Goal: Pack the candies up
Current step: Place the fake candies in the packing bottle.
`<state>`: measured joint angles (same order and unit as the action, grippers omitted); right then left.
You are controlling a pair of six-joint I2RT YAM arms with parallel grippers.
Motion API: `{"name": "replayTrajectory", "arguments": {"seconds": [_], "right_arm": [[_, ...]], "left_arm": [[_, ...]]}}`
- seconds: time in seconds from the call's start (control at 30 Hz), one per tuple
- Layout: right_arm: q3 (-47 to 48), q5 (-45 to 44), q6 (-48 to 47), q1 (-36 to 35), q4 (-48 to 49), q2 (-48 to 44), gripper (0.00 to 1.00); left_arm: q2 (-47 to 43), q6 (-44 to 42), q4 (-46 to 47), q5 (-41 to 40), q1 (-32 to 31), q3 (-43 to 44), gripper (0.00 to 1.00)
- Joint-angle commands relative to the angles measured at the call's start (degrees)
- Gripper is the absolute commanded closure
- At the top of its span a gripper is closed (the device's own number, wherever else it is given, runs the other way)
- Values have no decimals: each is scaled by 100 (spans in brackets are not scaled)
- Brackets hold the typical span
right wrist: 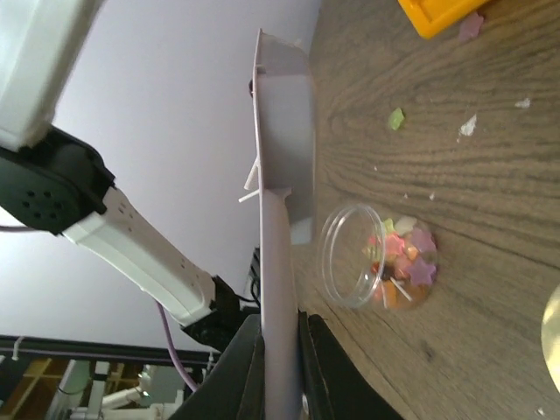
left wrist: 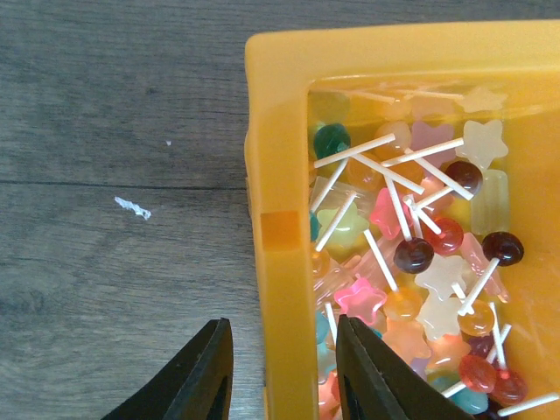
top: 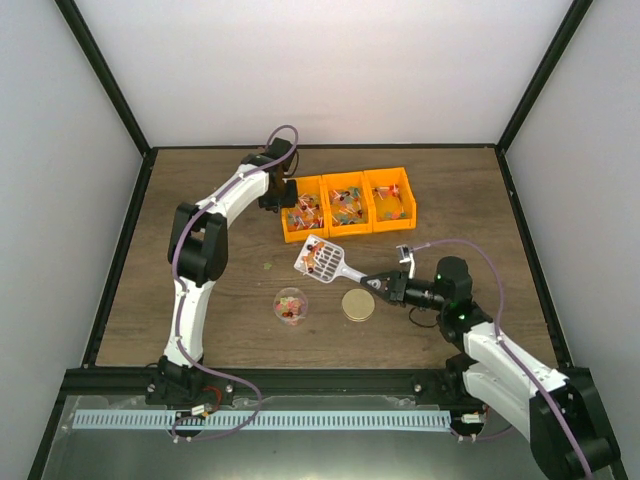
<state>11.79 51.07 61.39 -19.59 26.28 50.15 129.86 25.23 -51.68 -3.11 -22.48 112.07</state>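
The candies are small coloured sweets on white sticks. They fill the left orange bin, and some lie in the white scoop and in the clear cup. My right gripper is shut on the scoop's handle and holds the scoop roughly flat above the table beside the cup. My left gripper is open, with one finger on each side of the left bin's left wall and a gap on both sides.
Three orange bins of candies stand in a row at the back centre. A round gold lid lies right of the cup. Loose candy bits lie on the wood near the bin corner.
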Motion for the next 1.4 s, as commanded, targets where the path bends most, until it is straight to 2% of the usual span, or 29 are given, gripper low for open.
{"name": "replayTrajectory", "arguments": {"seconds": [0.0,0.23,0.57,1.37], "right_arm": [[494,-41,-1275,-256,-1443,-445,99],[779,-586,-2079,-829,-2308,-712,99],[1289,-1593,-2636,-1809,-2988,-178,99],[2391,-2863,-3550,-2302,-4964,-158,99]], "left_arm": [[-43,5,-36,96,28,96,64],[-48,-6,-17,100,55,96,63],[-40,-27,-22,113,108,89,63],[-14,-49,-5,162,182,88,63]]}}
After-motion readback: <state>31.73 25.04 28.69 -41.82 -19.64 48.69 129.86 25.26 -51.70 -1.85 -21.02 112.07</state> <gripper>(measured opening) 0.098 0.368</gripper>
